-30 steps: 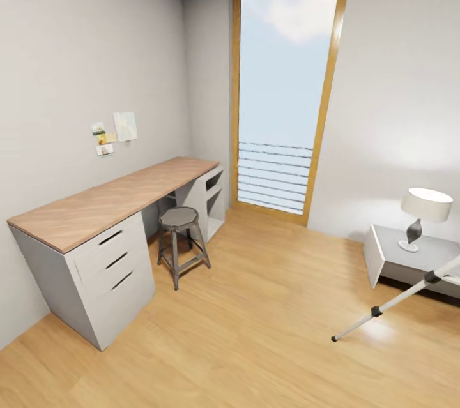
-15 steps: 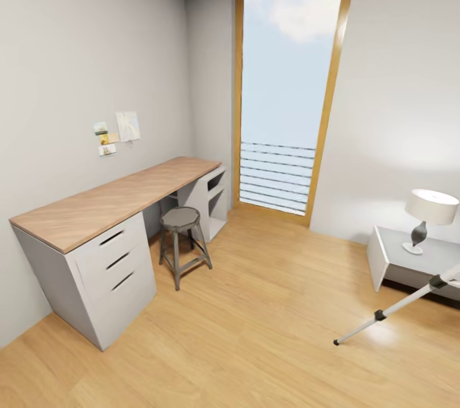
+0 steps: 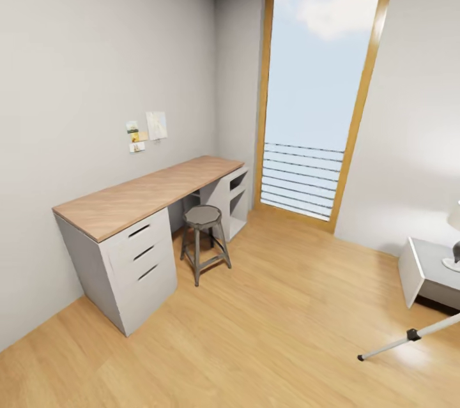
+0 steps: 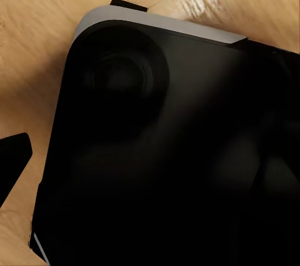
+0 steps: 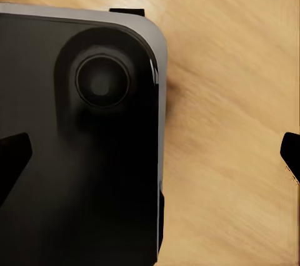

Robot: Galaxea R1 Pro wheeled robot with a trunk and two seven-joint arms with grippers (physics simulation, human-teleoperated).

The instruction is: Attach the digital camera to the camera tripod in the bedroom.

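Head view: bedroom with tall wood-framed window (image 3: 319,89), wood-topped counter (image 3: 150,194) on the left wall, stool (image 3: 204,239) beside it, one camera tripod (image 3: 409,338) leg crossing the floor lower right.

Left wrist: black robot base (image 4: 162,153) over floor; left jaws' state, cannot tell.

Right wrist: fingertips (image 5: 12,157) wide apart, right jaws released, holding nothing.

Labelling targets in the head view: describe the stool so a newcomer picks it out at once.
Start at the tall wood-framed window, then follow the left wall to the long desk. The stool stands on the floor against the desk's front, between the drawers and the open shelves: round dark seat, splayed metal legs.
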